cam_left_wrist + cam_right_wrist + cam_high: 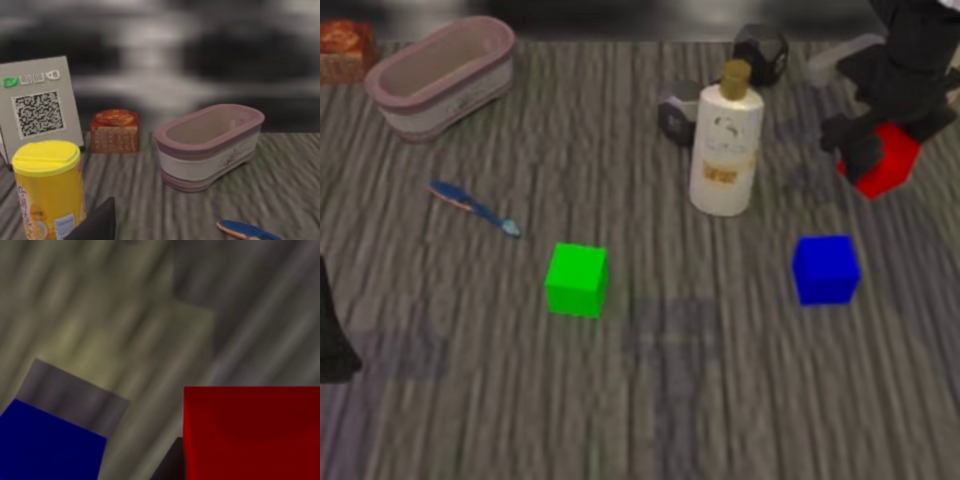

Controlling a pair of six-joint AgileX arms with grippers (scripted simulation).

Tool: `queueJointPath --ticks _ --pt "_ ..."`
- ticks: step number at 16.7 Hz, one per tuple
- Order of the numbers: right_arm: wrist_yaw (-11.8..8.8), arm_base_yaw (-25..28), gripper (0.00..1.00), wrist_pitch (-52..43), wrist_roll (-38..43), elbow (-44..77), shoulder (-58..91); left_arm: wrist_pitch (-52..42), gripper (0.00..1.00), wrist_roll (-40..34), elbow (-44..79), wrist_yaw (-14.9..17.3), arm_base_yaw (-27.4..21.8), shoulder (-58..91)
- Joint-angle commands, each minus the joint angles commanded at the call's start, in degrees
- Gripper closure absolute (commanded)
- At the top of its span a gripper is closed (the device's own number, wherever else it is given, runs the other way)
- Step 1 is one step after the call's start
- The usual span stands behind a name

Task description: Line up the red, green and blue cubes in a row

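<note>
At the far right of the top view my right gripper (873, 152) is shut on the red cube (888, 162), which looks raised off the table. The right wrist view shows that red cube (250, 432) close up, with one dark finger (170, 467) against its side. The blue cube (825, 269) rests on the table nearer the front, below the gripper; its corner (45, 445) also shows in the right wrist view. The green cube (576, 280) sits left of centre, well apart from the others. My left arm (332, 335) is parked at the left edge.
A tall white bottle (725, 140) stands between the green cube and the red one. Behind it is a dark dumbbell (760, 50) (677, 112). At the back left stand a pink tub (440, 75), a brown box (345, 48) and a blue toothbrush (475, 208). A yellow can (47, 190) and a QR sign (40, 107) stand near my left arm.
</note>
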Motion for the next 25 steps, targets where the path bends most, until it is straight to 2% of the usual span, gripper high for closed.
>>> queueJointPath --ticks 3,6,9,14,17,21,25 --pt "0.09 2.59 1.00 -0.63 3.69 1.21 0.60 0.00 0.00 0.00 0.00 0.00 0.00 0.00" --pt "0.29 8.06 1.00 -1.90 12.60 3.45 1.60 0.00 0.00 0.00 0.00 0.00 0.00 0.00" --pt "0.50 15.40 1.00 -3.58 25.95 5.62 2.64 0.00 0.00 0.00 0.00 0.00 0.00 0.00" --pt "0.71 29.02 1.00 -6.53 52.68 8.75 4.05 0.00 0.00 0.00 0.00 0.00 0.00 0.00" --pt "0.94 35.93 1.00 -7.46 64.52 10.15 3.97 0.00 0.00 0.00 0.00 0.00 0.00 0.00" --pt "1.24 40.90 1.00 -7.78 71.78 10.95 3.37 0.00 0.00 0.00 0.00 0.00 0.00 0.00" --pt "1.26 41.10 1.00 -7.78 72.06 10.97 3.33 0.00 0.00 0.00 0.00 0.00 0.00 0.00"
